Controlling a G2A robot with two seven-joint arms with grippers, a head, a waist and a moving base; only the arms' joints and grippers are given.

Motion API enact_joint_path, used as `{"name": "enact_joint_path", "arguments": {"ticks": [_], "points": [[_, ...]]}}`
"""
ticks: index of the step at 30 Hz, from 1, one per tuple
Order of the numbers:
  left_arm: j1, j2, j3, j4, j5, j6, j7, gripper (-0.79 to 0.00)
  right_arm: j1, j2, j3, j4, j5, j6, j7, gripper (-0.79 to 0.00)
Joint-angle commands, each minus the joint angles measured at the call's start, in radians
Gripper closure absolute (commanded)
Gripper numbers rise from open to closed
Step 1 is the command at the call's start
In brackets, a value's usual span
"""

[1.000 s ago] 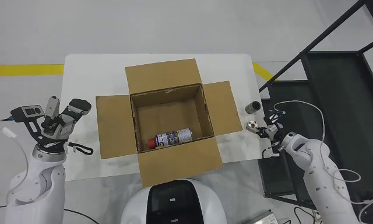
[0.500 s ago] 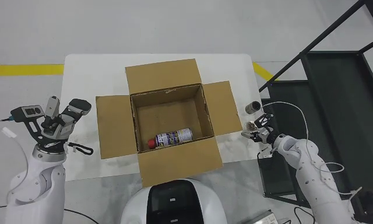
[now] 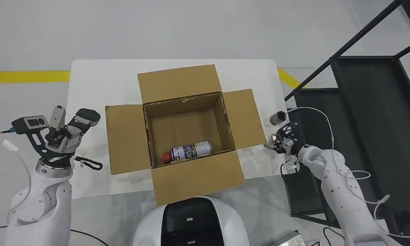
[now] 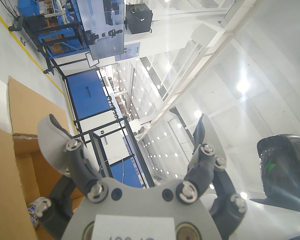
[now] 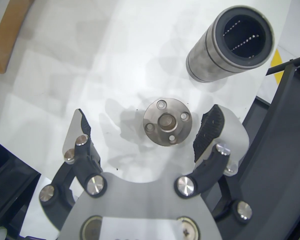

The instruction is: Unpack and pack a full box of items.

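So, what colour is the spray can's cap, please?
Red. The spray can's cap shows best in the top view.

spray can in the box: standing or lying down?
Lying down. The can rests lengthwise on the floor of the box, label side up, red cap at one end.

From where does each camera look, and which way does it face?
Top view: on the robot overhead, facing down on the table, open box, both arms.
Left wrist view: behind the open left end effector, facing up at the hall ceiling.
Right wrist view: behind the open right end effector, facing down on a flange and cylinder.
Shared: top and right wrist views both show the cylinder.
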Motion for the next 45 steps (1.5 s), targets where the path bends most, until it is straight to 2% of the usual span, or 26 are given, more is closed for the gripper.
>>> {"name": "enact_joint_path", "arguments": {"ticks": [1, 11, 15, 16, 18, 22, 27, 32, 45], "points": [[0.0, 0.0, 0.0, 0.0, 0.0, 0.0, 0.0, -0.785, 0.017, -0.001, -0.007, 0.022, 0.003, -0.005, -0.001, -0.785], [0.0, 0.0, 0.0, 0.0, 0.0, 0.0, 0.0, -0.785, 0.078, -0.003, -0.038, 0.113, -0.014, -0.003, -0.032, -0.736], [0.0, 0.0, 0.0, 0.0, 0.0, 0.0, 0.0, -0.785, 0.089, -0.004, -0.053, 0.134, -0.023, 0.007, -0.045, -0.659], [0.0, 0.0, 0.0, 0.0, 0.0, 0.0, 0.0, -0.785, 0.09, -0.004, -0.056, 0.136, -0.027, 0.013, -0.049, -0.606], [0.0, 0.0, 0.0, 0.0, 0.0, 0.0, 0.0, -0.785, 0.089, -0.004, -0.061, 0.138, -0.037, 0.023, -0.059, -0.369], [0.0, 0.0, 0.0, 0.0, 0.0, 0.0, 0.0, -0.785, 0.083, -0.001, -0.058, 0.137, -0.041, 0.034, -0.078, 0.0], [0.0, 0.0, 0.0, 0.0, 0.0, 0.0, 0.0, -0.785, 0.064, 0.006, -0.04, 0.114, -0.04, 0.041, -0.107, 0.0], [0.0, 0.0, 0.0, 0.0, 0.0, 0.0, 0.0, -0.785, 0.007, 0.022, 0.004, 0.033, -0.04, 0.024, -0.134, 0.0], [0.0, 0.0, 0.0, 0.0, 0.0, 0.0, 0.0, -0.785, -0.223, 0.061, 0.17, -0.337, 0.024, -0.036, -0.059, 0.0]]}}
